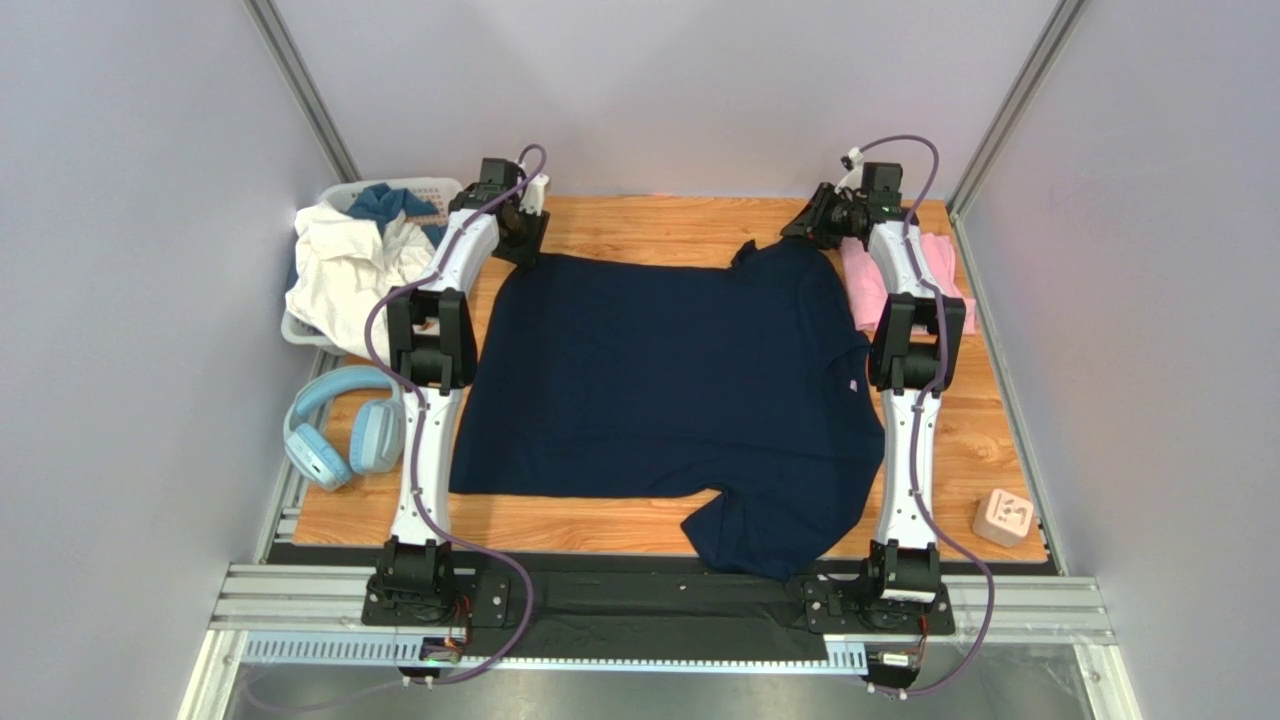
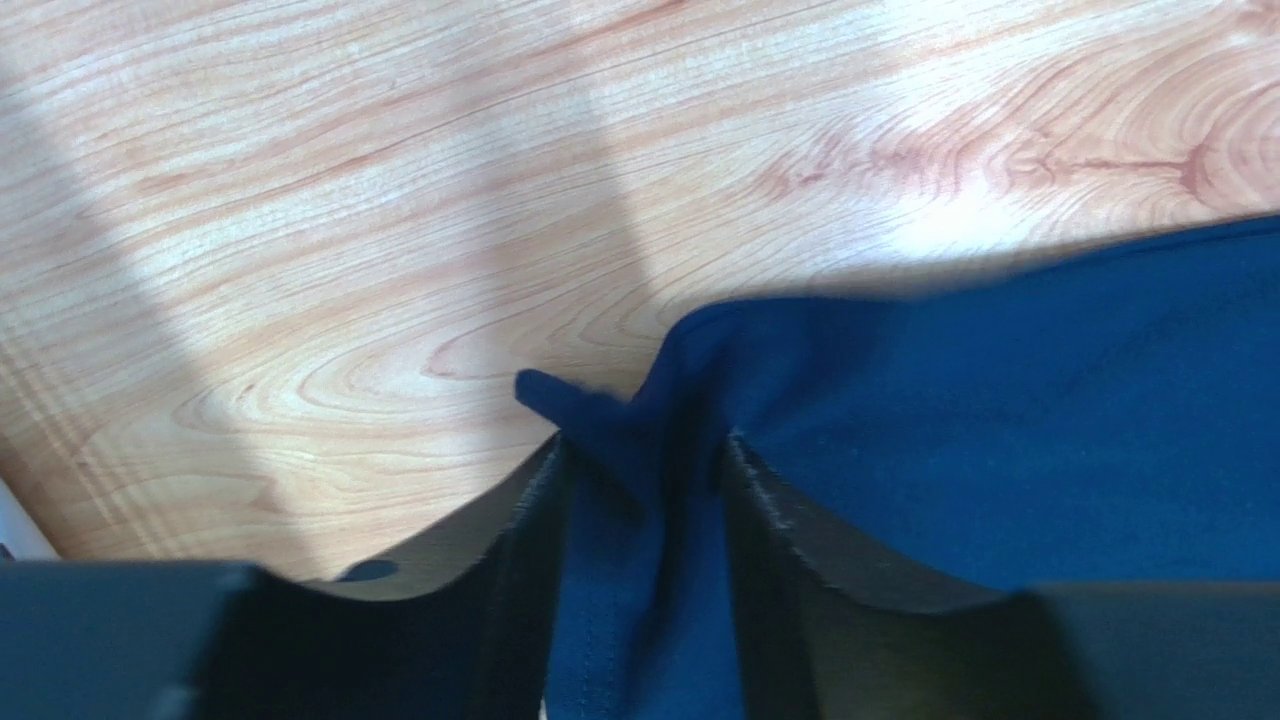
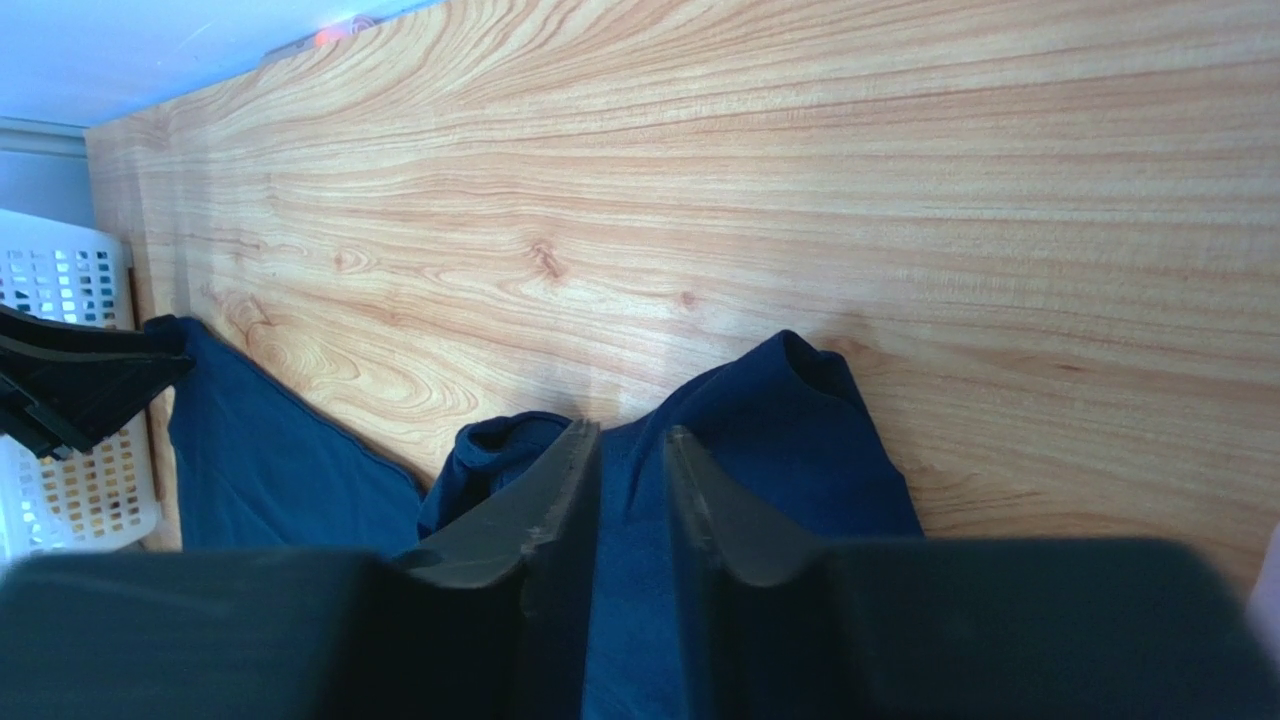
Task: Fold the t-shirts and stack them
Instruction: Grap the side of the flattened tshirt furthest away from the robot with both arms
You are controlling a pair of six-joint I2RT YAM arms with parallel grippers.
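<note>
Navy t-shirt (image 1: 661, 390) about to be gripped at two far points, as I saw it. Left gripper (image 2: 643, 458) closing on its far-left corner. Right gripper (image 3: 631, 443) closing on bunched cloth at far-right edge. Rest of shirt lay spread flat on desk (image 1: 646, 225), near sleeve reaching desk's near edge. Pink t-shirt (image 1: 861, 293) lay at right side, partly hidden by right arm.

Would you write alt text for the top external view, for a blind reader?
A dark navy t-shirt lies spread across a wooden table, the left gripper and right gripper each closing on its far edge. A pink t-shirt lies far right; light-blue headphones and a laundry basket sit left.
</note>
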